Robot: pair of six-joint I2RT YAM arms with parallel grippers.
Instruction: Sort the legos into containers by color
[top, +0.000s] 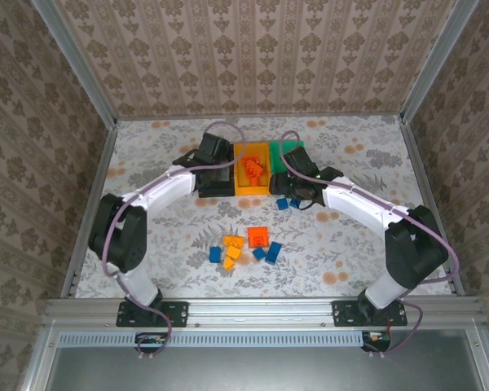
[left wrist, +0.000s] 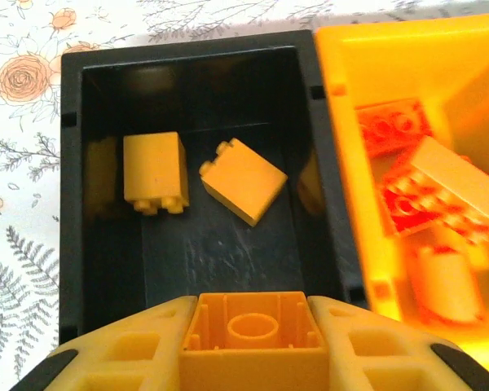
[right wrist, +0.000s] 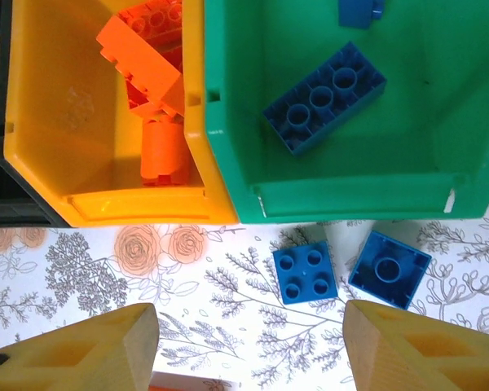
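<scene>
The left tool [left wrist: 253, 358] is closed on a yellow brick [left wrist: 253, 336], hollow underside facing the wrist camera. It hangs over the near wall of the black bin [left wrist: 72, 204], at the left end of the bin row at the table's [top: 147, 236] far middle. Two yellow bricks [left wrist: 153, 173] already lie on that bin's floor.

The step looks like a drop. To do it well, carry the brick a little further over the bin's floor so it clears the near wall. Keep it left of the yellow bin [left wrist: 336, 122], then part the fingers and let it fall straight.

The right tool [right wrist: 248, 342] is partly open and holds nothing, above the table just in front of the green bin [right wrist: 350, 199]. Two blue bricks [right wrist: 304, 274] lie there, close together. It should centre on one so the other is not pushed. A pile [top: 244, 244] waits near the table's near edge.
</scene>
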